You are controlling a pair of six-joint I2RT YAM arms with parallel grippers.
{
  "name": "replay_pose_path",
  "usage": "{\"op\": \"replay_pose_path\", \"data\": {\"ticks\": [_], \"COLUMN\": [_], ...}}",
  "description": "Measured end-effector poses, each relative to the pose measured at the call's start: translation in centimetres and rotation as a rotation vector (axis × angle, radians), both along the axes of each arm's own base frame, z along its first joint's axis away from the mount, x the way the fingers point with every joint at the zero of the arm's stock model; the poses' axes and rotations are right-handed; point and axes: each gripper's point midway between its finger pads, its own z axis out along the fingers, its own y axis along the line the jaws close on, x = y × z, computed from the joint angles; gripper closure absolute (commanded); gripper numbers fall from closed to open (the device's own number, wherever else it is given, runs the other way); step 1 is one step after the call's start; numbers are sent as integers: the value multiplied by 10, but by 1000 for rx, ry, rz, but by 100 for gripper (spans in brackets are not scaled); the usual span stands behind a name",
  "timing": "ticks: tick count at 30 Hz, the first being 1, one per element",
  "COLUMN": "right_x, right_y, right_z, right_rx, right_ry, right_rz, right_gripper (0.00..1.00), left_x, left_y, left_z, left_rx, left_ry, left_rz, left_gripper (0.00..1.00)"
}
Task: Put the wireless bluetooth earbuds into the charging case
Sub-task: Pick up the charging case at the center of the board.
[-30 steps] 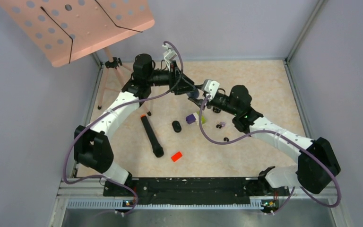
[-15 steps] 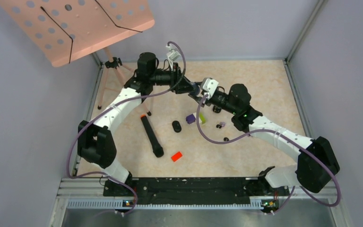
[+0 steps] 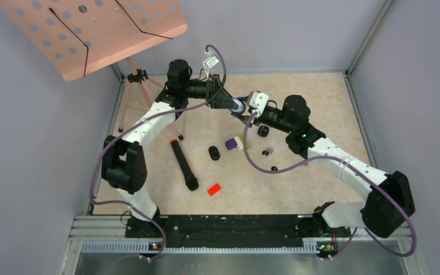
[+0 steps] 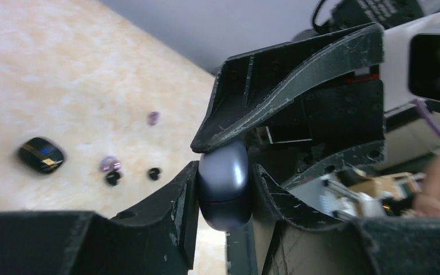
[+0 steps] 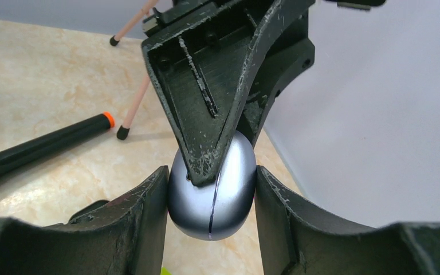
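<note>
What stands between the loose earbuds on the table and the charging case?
The charging case is held in the air between the left claw and right claw, and its seam looks closed: that is the barrier. The earbuds lie in the open on the table, nothing covering them.

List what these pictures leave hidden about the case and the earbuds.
- Case interior: the charging case is shut in the right wrist view, so its contents are hidden.
- Top external: the left gripper and right gripper cover most of the case.
- Left wrist: the earbuds are blurred; from above they are specks.
</note>
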Motion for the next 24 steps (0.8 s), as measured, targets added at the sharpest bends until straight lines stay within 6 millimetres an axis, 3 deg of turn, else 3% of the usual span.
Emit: {"op": "replay_pose_path", "data": {"ticks": [3, 12, 17, 24], "right_x": [-12, -38, -46, -66], "right_y": [-8, -22, -32, -44], "right_z": [10, 14, 4, 1], "right_rx": [-5, -137, -249, -329], "right_ry": [5, -140, -225, -300], "right_rz": [42, 117, 156, 206], "right_gripper": [50, 47, 40, 40], "left_x": [-10, -35, -32, -18], "left_y": [-5, -11, -9, 3], "left_z": [7, 12, 7, 2], "left_rx": [-44, 5, 38, 48], "left_ry": [63, 259, 388, 484], "left_rz": [-107, -344, -353, -304], "left_gripper": [100, 100, 100, 100]}}
